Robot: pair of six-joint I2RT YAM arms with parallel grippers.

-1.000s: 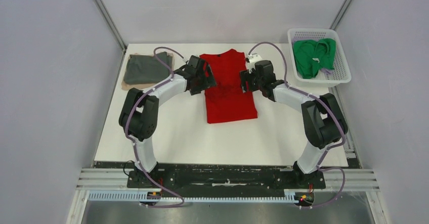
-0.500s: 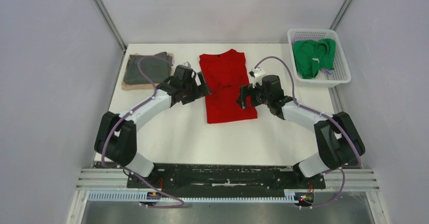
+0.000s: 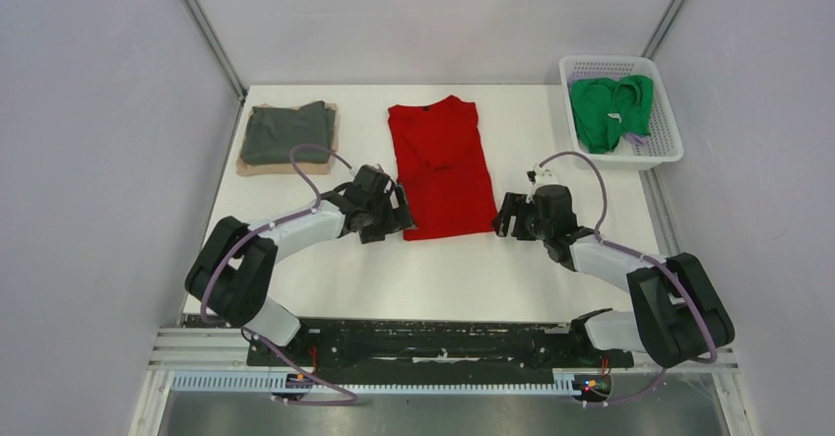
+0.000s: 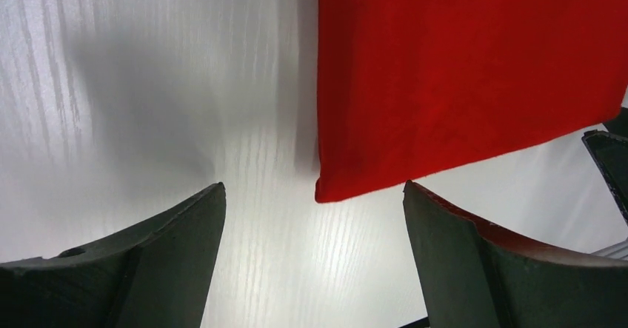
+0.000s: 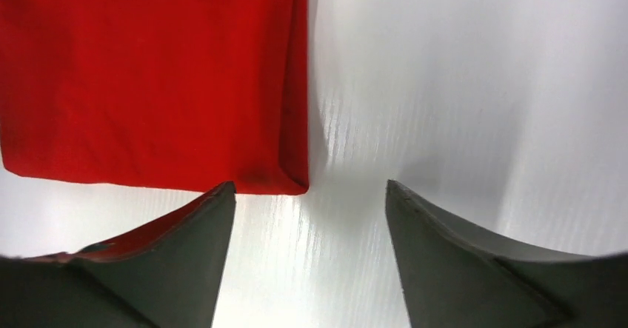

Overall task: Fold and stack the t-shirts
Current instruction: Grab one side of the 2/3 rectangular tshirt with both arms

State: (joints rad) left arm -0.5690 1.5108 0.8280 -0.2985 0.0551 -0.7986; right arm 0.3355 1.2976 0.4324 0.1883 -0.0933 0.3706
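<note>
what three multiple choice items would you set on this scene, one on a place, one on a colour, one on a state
1. Where is the green t-shirt? A in the white basket; B hanging on a wall; C held up in the air.
2. What colour is the shirt lying on the tan t-shirt? A blue; B dark grey; C white.
3. How are the left end effector and right end effector? A both shut on cloth; B both open, holding nothing; C one open, one shut.

Answers:
1 A, the top view shows it bunched inside the basket at the far right.
2 B, the dark grey t-shirt covers the tan one at the far left.
3 B, each wrist view shows spread fingers above a near corner of the red t-shirt.
</note>
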